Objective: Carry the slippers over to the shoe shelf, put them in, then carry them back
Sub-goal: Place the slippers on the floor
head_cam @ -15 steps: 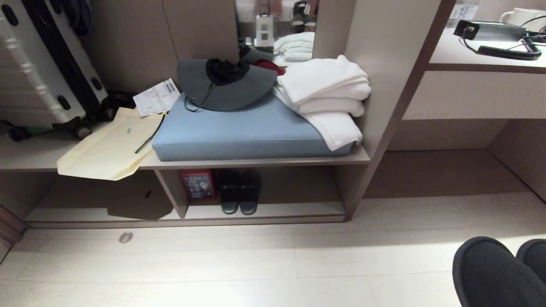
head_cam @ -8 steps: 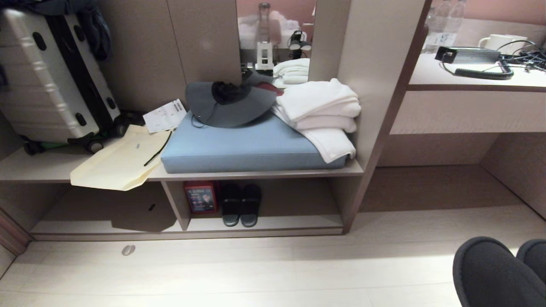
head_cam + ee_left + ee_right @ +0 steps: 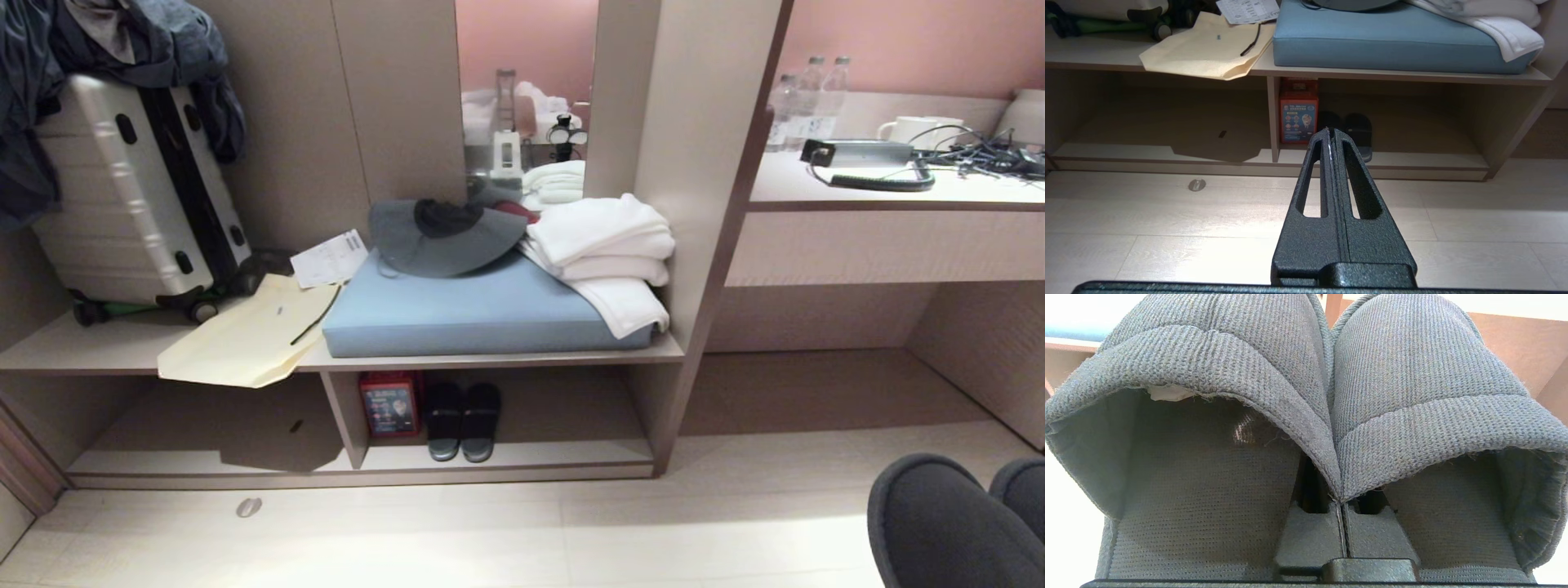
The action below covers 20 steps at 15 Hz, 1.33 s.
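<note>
Both slippers (image 3: 1327, 416) stay pinched in the right gripper (image 3: 1340, 506) at 5 o'clock; the camera tilted up, shoe shelf (image 3: 506, 469) appearing lower. Left gripper (image 3: 1329, 134) is closed, empty.

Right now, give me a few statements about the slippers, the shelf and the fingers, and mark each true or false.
1. The right gripper holds the slippers together, fingers shut on their inner edges. True.
2. The slippers are already inside the shoe shelf. False: they are still held, out over the floor.
3. A black pair of sandals sits beside a red box. True.
4. The left gripper holds a towel. False: it is shut and empty.
</note>
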Available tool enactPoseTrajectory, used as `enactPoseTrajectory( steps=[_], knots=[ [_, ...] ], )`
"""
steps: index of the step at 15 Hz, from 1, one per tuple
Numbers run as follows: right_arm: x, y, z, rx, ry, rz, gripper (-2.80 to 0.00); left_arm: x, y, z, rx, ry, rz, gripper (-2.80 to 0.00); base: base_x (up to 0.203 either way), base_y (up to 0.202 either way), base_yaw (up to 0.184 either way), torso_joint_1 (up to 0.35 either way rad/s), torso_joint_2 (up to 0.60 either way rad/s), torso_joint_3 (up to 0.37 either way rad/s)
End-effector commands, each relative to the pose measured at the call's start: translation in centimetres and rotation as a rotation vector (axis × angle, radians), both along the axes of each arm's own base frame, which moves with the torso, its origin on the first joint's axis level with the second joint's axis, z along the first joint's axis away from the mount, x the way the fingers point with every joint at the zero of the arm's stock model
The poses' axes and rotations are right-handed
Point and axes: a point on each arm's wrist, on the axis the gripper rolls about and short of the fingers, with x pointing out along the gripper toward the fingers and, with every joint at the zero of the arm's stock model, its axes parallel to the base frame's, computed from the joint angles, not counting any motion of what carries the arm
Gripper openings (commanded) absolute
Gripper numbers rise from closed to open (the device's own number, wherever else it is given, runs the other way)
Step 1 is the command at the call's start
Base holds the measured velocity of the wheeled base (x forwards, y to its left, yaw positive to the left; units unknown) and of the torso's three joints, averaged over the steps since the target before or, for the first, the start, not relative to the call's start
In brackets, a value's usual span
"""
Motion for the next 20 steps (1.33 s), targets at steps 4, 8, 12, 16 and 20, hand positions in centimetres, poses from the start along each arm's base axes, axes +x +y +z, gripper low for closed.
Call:
enactPoseTrajectory(
  steps=[4,8,12,16,20],
  knots=[
    [0.02,0.0,0.02,-0.001,0.001,0.002,-2.8,-0.01,0.0,0.0,0.004,-0.002,0.001,-2.8,0.0,0.0,0.0,0.005,0.0,0.057],
    [0.02,0.01,0.02,-0.002,0.0,0.001,-2.8,0.0,0.0,0.01,0.004,-0.001,0.001,-2.8,0.0,0.0,0.0,0.0,0.0,0.0],
    [0.01,0.0,0.02,-0.002,0.0,0.002,-2.8,0.0,0.0,0.01,0.003,-0.001,0.001,-2.8,0.0,-0.017,0.004,0.001,0.0,0.001],
    [0.02,0.01,0.02,-0.003,0.001,0.001,-2.8,0.0,0.0,0.01,0.003,-0.001,0.001,-2.8,0.0,-0.177,0.003,0.004,0.0,0.004],
    [0.02,0.01,0.02,-0.002,0.001,0.001,-2.8,0.0,0.0,0.01,0.003,-0.001,0.001,-2.8,0.0,-0.197,0.001,0.004,0.0,0.003]
  ],
)
